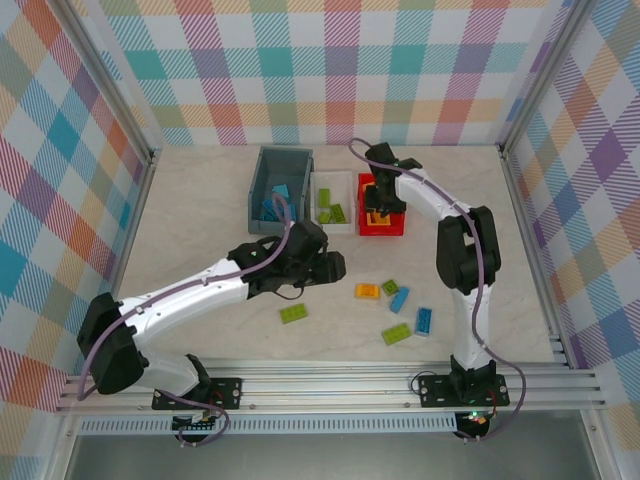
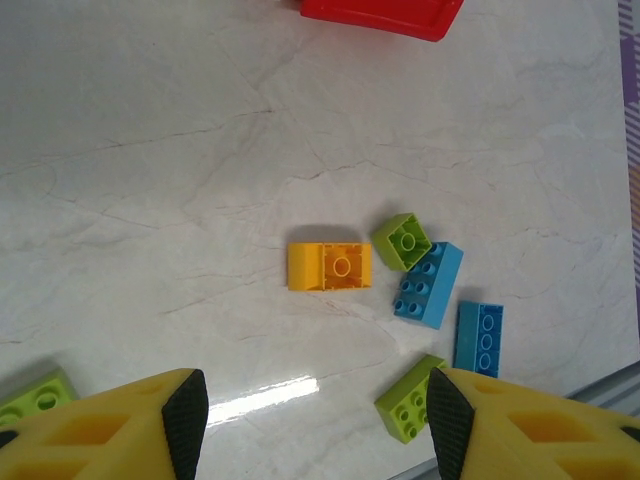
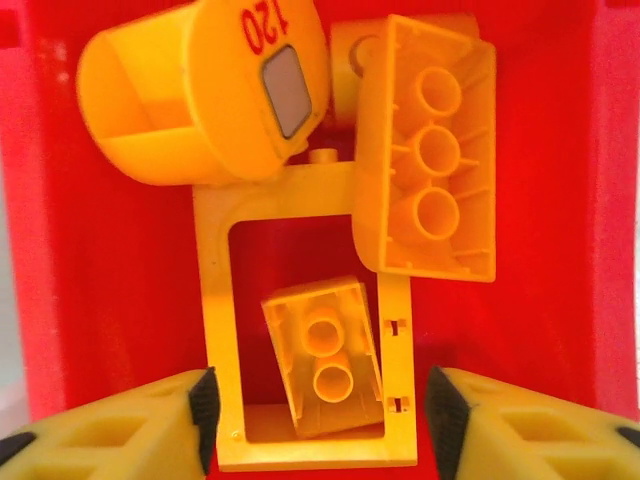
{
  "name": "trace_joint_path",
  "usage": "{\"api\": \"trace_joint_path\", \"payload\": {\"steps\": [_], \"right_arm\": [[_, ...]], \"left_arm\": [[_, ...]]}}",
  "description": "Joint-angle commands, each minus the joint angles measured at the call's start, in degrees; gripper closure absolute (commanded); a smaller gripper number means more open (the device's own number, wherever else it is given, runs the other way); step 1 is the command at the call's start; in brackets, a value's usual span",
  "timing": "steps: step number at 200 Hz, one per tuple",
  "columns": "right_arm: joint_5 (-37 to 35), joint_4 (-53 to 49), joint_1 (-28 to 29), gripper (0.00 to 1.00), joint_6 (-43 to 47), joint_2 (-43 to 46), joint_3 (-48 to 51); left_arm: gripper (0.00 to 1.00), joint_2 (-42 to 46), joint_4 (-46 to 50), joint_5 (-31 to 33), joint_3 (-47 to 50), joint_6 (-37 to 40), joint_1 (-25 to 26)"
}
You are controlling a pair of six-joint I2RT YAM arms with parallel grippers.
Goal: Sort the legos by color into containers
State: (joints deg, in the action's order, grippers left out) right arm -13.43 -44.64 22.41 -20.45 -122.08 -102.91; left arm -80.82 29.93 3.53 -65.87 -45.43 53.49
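top external: high behind the arm bases (image 1: 455,385), facing down over the table (image 1: 200,230). left wrist: downward, moderate range — right wrist: close above the red bin (image 3: 60,200), common to all three.

Premises: a lab-type robot test cell. Evidence: left arm (image 1: 170,310) and right arm (image 1: 458,250) bolted to a metal rail (image 1: 330,385), marble-look tabletop (image 1: 200,230), checked walls (image 1: 330,70) on a metal frame (image 1: 531,250).

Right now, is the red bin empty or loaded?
Loaded. The red bin holds an orange frame, a small orange brick inside it, and a larger orange brick underside-up.
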Motion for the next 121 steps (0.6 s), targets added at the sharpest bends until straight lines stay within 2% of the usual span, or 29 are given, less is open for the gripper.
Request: {"api": "trace_joint_path", "payload": {"steps": [1, 37, 73, 121], "right_arm": [[1.0, -1.4, -0.1, 0.38, 0.6, 4.4, -2.1], [0.5, -0.8, -0.1, 0.39, 0.1, 16.1, 2.0], [-1.8, -0.8, -0.1, 0.38, -2.2, 33.6, 14.1], [-0.1, -7.1, -0.1, 0.30, -6.8, 56.9, 27.3]], "left_arm": [[0.38, -1.6, -0.2, 2.0, -2.8, 1.2, 1.5], [0.37, -8.1, -0.6, 0.6, -7.3, 6.1, 3.7], [0.38, -20.9, 2.7, 0.1, -17.9, 12.0, 7.7], [0.39, -34.8, 7.0, 1.0, -28.0, 9.4, 11.6]]}}
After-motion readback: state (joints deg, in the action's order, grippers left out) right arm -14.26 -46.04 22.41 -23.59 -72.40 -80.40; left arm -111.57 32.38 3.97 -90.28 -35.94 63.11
